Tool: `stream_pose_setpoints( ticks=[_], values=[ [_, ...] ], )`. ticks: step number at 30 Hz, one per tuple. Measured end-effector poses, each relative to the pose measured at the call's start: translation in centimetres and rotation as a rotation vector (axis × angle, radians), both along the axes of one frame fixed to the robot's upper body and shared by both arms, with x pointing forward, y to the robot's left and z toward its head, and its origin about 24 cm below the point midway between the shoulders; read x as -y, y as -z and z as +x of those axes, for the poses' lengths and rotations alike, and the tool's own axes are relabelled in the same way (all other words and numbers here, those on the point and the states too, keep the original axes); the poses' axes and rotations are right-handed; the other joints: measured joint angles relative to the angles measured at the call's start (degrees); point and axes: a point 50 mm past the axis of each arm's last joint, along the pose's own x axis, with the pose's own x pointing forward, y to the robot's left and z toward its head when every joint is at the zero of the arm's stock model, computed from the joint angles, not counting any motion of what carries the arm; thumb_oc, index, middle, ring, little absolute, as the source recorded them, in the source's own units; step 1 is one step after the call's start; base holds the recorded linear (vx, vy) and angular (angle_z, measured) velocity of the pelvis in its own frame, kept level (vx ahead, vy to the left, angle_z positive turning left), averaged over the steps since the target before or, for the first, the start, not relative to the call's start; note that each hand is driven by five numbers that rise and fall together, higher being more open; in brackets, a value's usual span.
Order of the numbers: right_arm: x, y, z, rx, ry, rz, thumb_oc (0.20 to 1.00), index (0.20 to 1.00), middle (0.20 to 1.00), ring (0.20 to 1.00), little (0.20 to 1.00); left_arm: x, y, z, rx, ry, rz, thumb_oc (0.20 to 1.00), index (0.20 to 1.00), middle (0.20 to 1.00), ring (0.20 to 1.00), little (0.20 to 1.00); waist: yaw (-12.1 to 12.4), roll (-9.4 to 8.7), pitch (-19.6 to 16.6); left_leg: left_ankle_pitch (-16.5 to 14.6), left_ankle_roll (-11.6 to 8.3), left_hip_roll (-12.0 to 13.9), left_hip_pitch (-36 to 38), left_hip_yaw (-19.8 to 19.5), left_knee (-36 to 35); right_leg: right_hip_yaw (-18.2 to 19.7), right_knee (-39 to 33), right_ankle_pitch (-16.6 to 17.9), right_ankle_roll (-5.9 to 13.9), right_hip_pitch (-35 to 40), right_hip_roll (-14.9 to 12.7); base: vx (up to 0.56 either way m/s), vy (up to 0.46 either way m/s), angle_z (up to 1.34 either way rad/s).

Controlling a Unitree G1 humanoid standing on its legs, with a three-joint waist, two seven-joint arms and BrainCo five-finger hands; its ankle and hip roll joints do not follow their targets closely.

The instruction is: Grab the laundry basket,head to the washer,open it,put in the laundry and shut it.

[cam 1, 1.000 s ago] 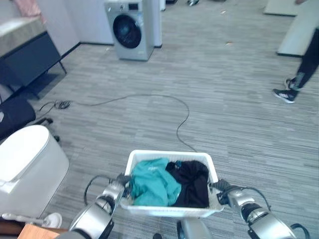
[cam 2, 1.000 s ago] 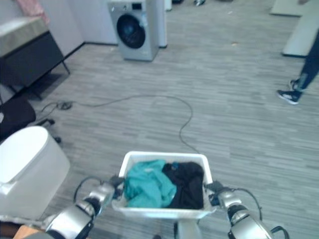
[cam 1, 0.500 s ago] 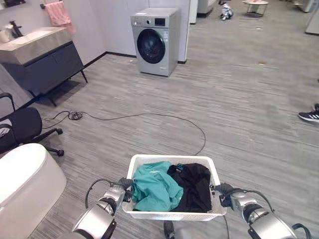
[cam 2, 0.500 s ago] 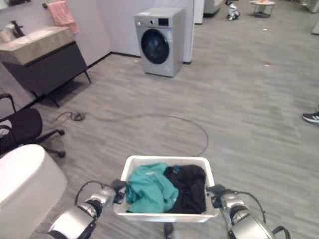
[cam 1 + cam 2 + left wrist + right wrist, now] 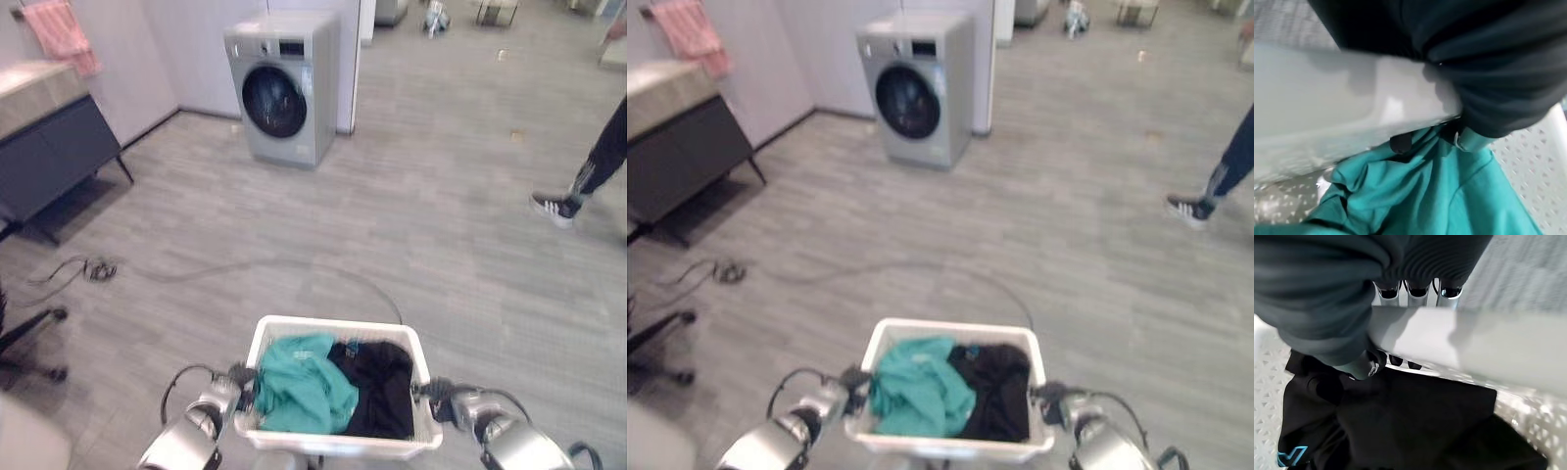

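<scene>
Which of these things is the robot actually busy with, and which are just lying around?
In use: laundry basket, teal garment, black garment, washer, left hand, right hand.

Lying about: floor cable, dark cabinet, pink towel, a person's leg.

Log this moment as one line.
carry | laundry basket held at both rims | left hand, right hand gripping | washer ahead, door shut

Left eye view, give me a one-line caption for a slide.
Both hands, left hand and right hand, grip the white laundry basket of teal and black clothes, with the closed washer ahead.
</scene>
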Motion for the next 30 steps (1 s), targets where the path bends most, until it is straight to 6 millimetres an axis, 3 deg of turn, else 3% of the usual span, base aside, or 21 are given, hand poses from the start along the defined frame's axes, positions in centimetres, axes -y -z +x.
stream_pose_setpoints(
  ticks=[2, 3, 5, 6, 7, 8, 9, 10, 11, 12, 13, 14, 16, 19, 21, 22, 23, 25, 26, 27, 30],
  values=[
    [0.6, 0.0, -0.4, -0.001, 0.039, 0.005, 0.200, 0.200, 0.200, 0.200, 0.200, 0.9, -0.6, 1.1, 0.038, 0.014, -0.015, 0.200, 0.200, 0.200, 0.200, 0.200, -1.62, 2.13, 0.09, -0.39, -0.45, 0.57, 4.05, -1.43, -2.78, -1.07, 9.54, 0.13, 0.37, -9.01, -3.52, 0.56, 0.278, 0.10],
    [0.6, -0.4, 0.3, 0.041, 0.047, 0.015, 0.200, 0.200, 0.200, 0.200, 0.200, 1.4, -1.2, 2.1, 0.065, 0.024, -0.015, 0.200, 0.200, 0.200, 0.200, 0.200, -2.84, 3.78, 1.35, -4.57, 0.23, 2.30, 6.97, -3.77, -2.24, -0.72, 10.68, -1.58, 0.16, -16.30, -3.55, 0.65, 0.282, 0.16],
    [1.0, -1.8, 2.4, 0.139, 0.045, 0.014, 0.200, 0.200, 0.200, 0.200, 0.200, 1.0, -2.1, 3.4, 0.096, 0.004, -0.013, 0.200, 0.200, 0.200, 0.200, 0.200, -3.74, 5.64, 4.36, -7.24, 0.47, 5.39, 12.15, -5.01, -2.67, -3.27, 4.99, -5.93, -1.52, -22.41, -0.58, 0.39, 0.070, 0.15],
    [1.0, -2.3, 3.2, 0.166, 0.033, 0.011, 0.200, 0.200, 0.200, 0.200, 0.200, 0.9, -2.6, 4.0, 0.115, -0.002, -0.018, 0.200, 0.200, 0.200, 0.200, 0.200, -4.17, 6.09, 4.93, -6.42, -1.85, 6.42, 14.51, -5.06, -3.51, -4.36, -0.58, -6.02, -2.36, -24.54, -0.07, 0.31, 0.017, 0.23],
    [1.1, -2.6, 3.7, 0.177, 0.029, 0.007, 0.200, 0.200, 0.200, 0.200, 0.200, 1.0, -3.0, 4.5, 0.135, 0.001, -0.021, 0.200, 0.200, 0.200, 0.200, 0.200, -4.39, 5.26, 5.11, -5.85, -4.56, 6.11, 16.42, -4.89, -3.73, -5.16, -5.53, -5.01, -2.87, -26.80, -0.28, 0.59, -0.017, 0.77],
    [1.5, -2.8, 3.9, 0.181, 0.031, -0.005, 0.200, 0.200, 0.200, 0.200, 0.200, 1.6, -3.6, 5.3, 0.164, 0.015, -0.032, 0.200, 0.200, 0.200, 0.200, 0.200, -6.10, 4.37, 4.49, -8.59, -6.68, 6.53, 20.48, -6.73, -3.46, -5.31, -19.96, -0.88, -2.51, -29.29, -0.66, 0.58, -0.030, 1.06],
    [1.7, -2.8, 3.8, 0.184, 0.041, -0.002, 0.200, 0.200, 0.200, 0.200, 0.200, 1.7, -3.7, 5.4, 0.171, 0.024, -0.031, 0.200, 0.200, 0.200, 0.200, 0.200, -7.13, 3.89, 3.64, -11.72, -5.59, 7.34, 21.86, -7.72, -3.61, -3.45, -23.73, 1.50, -1.83, -31.05, -0.45, 0.73, -0.040, 1.35],
    [1.6, -2.9, 3.8, 0.187, 0.035, -0.002, 0.200, 0.200, 0.200, 0.200, 0.200, 1.6, -3.7, 5.4, 0.175, 0.027, -0.029, 0.200, 0.200, 0.200, 0.200, 0.200, -7.84, 4.33, 2.50, -14.97, -7.19, 8.63, 23.67, -8.20, -3.81, 0.03, -29.76, 3.02, -0.28, -31.23, 0.83, 0.52, -0.039, 1.06],
    [1.2, -2.6, 3.6, 0.170, 0.036, 0.008, 0.200, 0.200, 0.200, 0.200, 0.200, 1.3, -3.7, 5.4, 0.167, 0.036, -0.011, 0.200, 0.200, 0.200, 0.200, 0.200, -8.21, 1.99, 1.99, -16.44, -8.85, 8.42, 25.73, -9.32, -4.33, 3.92, -36.32, 3.46, 0.49, -30.25, 0.61, 0.52, -0.063, 0.85],
    [0.8, -2.1, 3.1, 0.148, 0.041, 0.019, 0.200, 0.200, 0.200, 0.200, 0.200, 1.0, -3.5, 5.1, 0.149, 0.037, 0.003, 0.200, 0.200, 0.200, 0.200, 0.200, -7.96, 0.20, 1.32, -17.73, -8.98, 8.35, 27.08, -10.70, -4.31, 5.74, -39.18, 6.27, 0.78, -29.71, -0.10, 0.55, -0.093, 0.94],
    [0.8, -2.2, 3.3, 0.155, 0.053, 0.016, 0.200, 0.200, 0.200, 0.200, 0.200, 0.8, -3.1, 4.7, 0.127, 0.023, 0.004, 0.200, 0.200, 0.200, 0.200, 0.200, -8.78, 1.33, 1.42, -19.56, -12.72, 11.13, 27.20, -13.15, -1.97, 3.11, -35.87, 9.63, 2.35, -29.65, 1.57, 0.57, -0.135, 0.86],
    [0.9, -2.2, 3.4, 0.144, 0.047, 0.007, 0.200, 0.200, 0.200, 0.200, 0.200, 1.0, -3.1, 4.6, 0.123, 0.026, 0.000, 0.200, 0.200, 0.200, 0.200, 0.200, -8.78, 1.22, 1.38, -19.92, -14.73, 10.52, 27.10, -13.87, -0.19, 1.91, -35.47, 11.01, 1.68, -28.47, 1.78, 0.73, -0.247, 0.98],
    [1.2, -1.8, 2.6, 0.108, 0.056, 0.004, 0.200, 0.200, 0.200, 0.200, 0.200, 1.1, -2.2, 3.5, 0.085, 0.033, -0.011, 0.200, 0.200, 0.200, 0.200, 0.200, -9.87, 2.23, 1.86, -15.31, -16.02, 9.82, 29.60, -12.10, 3.92, -4.35, -35.05, 9.97, -2.03, -22.51, 2.30, 0.64, -0.257, 0.70],
    [1.2, -1.4, 1.9, 0.073, 0.023, -0.006, 0.200, 0.200, 0.200, 0.200, 0.200, 0.9, -0.9, 1.7, 0.043, 0.019, -0.025, 0.200, 0.200, 0.200, 0.200, 0.200, -10.29, 0.72, 0.99, -12.03, -20.45, 10.36, 23.64, -13.20, 23.09, -3.39, -37.45, 9.16, -6.80, -15.39, 4.02, 0.43, -0.301, 0.39],
    [1.6, -1.4, 1.7, 0.075, 0.035, -0.006, 0.200, 0.200, 0.200, 0.200, 0.200, 1.1, -0.9, 1.7, 0.046, 0.006, -0.049, 0.200, 0.200, 0.200, 0.200, 0.200, -10.73, 0.07, 1.74, 5.27, -26.44, 10.60, 7.42, -10.51, 50.12, -4.15, -40.90, 9.59, -12.21, -12.46, 4.23, 0.36, -0.339, 0.34],
    [1.1, -1.3, 1.8, 0.066, 0.031, -0.004, 0.200, 0.200, 0.200, 0.200, 0.200, 0.8, -0.9, 1.7, 0.048, -0.004, -0.049, 0.200, 0.200, 0.200, 0.200, 0.200, -8.62, -1.19, 2.48, 4.73, -23.97, 10.80, 1.82, -7.08, 57.06, -2.58, -41.69, 9.58, -13.16, -11.75, 4.21, 0.21, -0.169, -0.32],
    [0.1, -1.2, 2.1, 0.064, 0.000, 0.006, 0.200, 0.200, 0.200, 0.200, 0.200, -0.3, -0.7, 1.0, 0.026, -0.026, -0.030, 0.200, 0.200, 0.200, 0.200, 0.200, -6.89, -2.93, 3.49, 1.05, -18.12, 11.13, -1.81, -3.31, 58.12, -0.34, -43.05, 9.47, -13.39, -9.76, 4.18, 0.23, -0.103, -0.82],
    [-0.9, -0.8, 1.7, 0.049, -0.021, 0.021, 0.200, 0.200, 0.200, 0.200, 0.200, -1.3, -0.2, 0.0, -0.001, -0.071, -0.029, 0.200, 0.200, 0.200, 0.200, 0.200, -7.15, -4.40, 3.68, -2.03, -17.26, 11.18, -6.57, -0.35, 53.55, -0.35, -46.66, 11.50, -11.57, -6.45, 3.60, 0.43, -0.089, -0.34],
    [-0.7, -0.3, 1.0, 0.022, 0.004, 0.020, 0.200, 0.200, 0.200, 0.200, 0.200, -0.9, -0.9, 1.2, 0.034, -0.058, -0.041, 0.200, 0.200, 0.200, 0.200, 0.200, -6.58, -4.52, 4.22, -3.28, -15.46, 11.88, -10.09, 3.70, 40.04, -3.22, -47.90, 4.47, -5.76, -3.74, 2.16, 0.58, -0.037, 0.01],
    [-0.1, -0.6, 1.1, 0.027, 0.013, 0.011, 0.200, 0.200, 0.200, 0.200, 0.200, 0.1, -1.1, 1.7, 0.046, -0.038, -0.055, 0.200, 0.200, 0.200, 0.200, 0.200, -6.09, -3.15, 4.94, -3.16, -15.37, 13.73, -10.12, 5.99, 32.00, -6.70, -46.05, 3.87, -6.93, -4.28, 1.92, 0.52, 0.001, -0.15],
    [0.8, -1.0, 1.5, 0.044, 0.008, -0.011, 0.200, 0.200, 0.200, 0.200, 0.200, 0.4, -0.7, 1.2, 0.032, -0.038, -0.064, 0.200, 0.200, 0.200, 0.200, 0.200, -5.86, 0.01, 3.83, -0.46, -16.88, 12.47, -9.52, 5.88, 2.77, -6.39, -51.28, 6.25, -8.49, 0.37, 3.82, 0.34, -0.004, -0.24]
  ],
)
